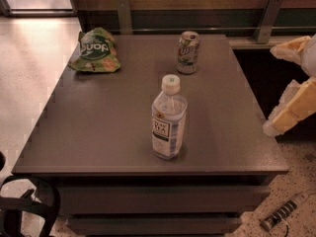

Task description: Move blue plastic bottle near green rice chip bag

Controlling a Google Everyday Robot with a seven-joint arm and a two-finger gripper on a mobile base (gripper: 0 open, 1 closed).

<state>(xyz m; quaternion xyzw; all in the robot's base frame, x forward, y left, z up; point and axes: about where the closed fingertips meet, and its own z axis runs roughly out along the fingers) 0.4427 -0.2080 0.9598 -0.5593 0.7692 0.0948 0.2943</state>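
Dark grey-brown laminate covers the square table [98,132], whose front and left edges drop straight to pale speckled floor, while the far edge runs along a wooden wall with metal brackets. The left half of the top lies bare from the front edge up to the far left corner. Off the right edge, level with the table's middle and apart from everything on it, hangs the cream-coloured gripper [276,125]; it holds and touches nothing, and whether it is open or closed cannot be told. The blue plastic bottle [169,120] stands upright just right of centre towards the front, capped, its contents clear. The green rice chip bag [94,51] lies crumpled in the far left corner, well apart from the bottle. A silver-green can [188,52] stands upright near the far edge, behind the bottle.
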